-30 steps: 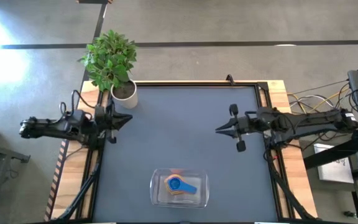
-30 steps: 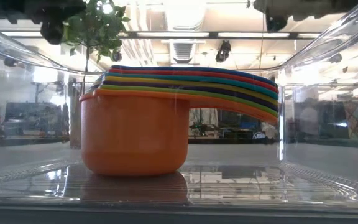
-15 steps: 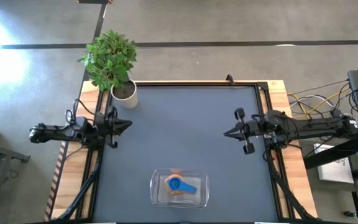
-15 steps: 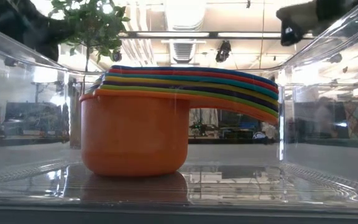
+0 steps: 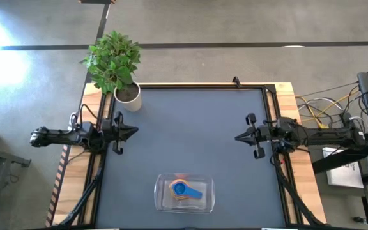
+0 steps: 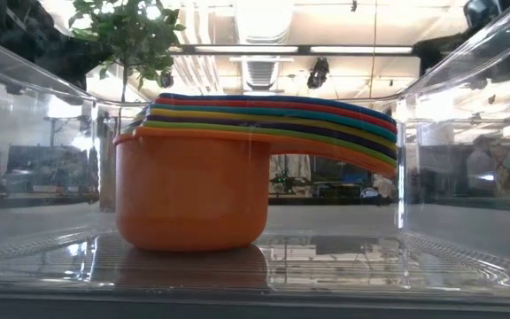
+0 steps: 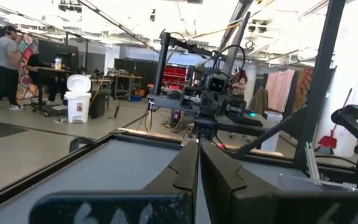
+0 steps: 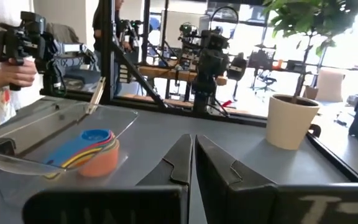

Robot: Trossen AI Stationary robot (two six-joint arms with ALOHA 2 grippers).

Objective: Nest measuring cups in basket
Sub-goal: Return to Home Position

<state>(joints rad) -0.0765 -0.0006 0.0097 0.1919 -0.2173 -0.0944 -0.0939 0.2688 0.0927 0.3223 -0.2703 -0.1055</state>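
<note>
Seen from overhead, the clear rectangular plastic basket [image 5: 204, 203] sits at the near edge of the dark grey table [image 5: 190, 121], midway between the arms. Its long side runs across the table. Inside it lie the nested, many-coloured plastic measuring cups [image 5: 181, 189], blue uppermost, with the handles pointing toward the right arm's side. The left gripper [image 5: 133, 131] hangs at the table's left edge and the right gripper [image 5: 237, 137] at the right edge. Each has its jaws drawn together to a point and holds nothing. The tips aim at each other across the table, not at the basket, which is well apart from both and about equally far from each. A white round plant pot [image 5: 128, 96] with a green plant stands at the far left corner.

At table height, the camera looks through the basket wall [image 6: 450, 66]. The measuring cups [image 6: 193, 190] stand upright on its floor. The large orange bowl is outermost, and seven handles fan to one side in a tight layered sweep.

Past the left wrist, the left gripper [image 7: 197, 152] shows its fingers pressed together; part of the basket shows at the right.

Past the right wrist, the right gripper [image 8: 192, 149] leaves only a sliver between its fingers. The basket [image 8: 55, 118] and measuring cups [image 8: 95, 149] lie off to one side.

I judge the nesting finished, so only parking the arms remains.
</note>
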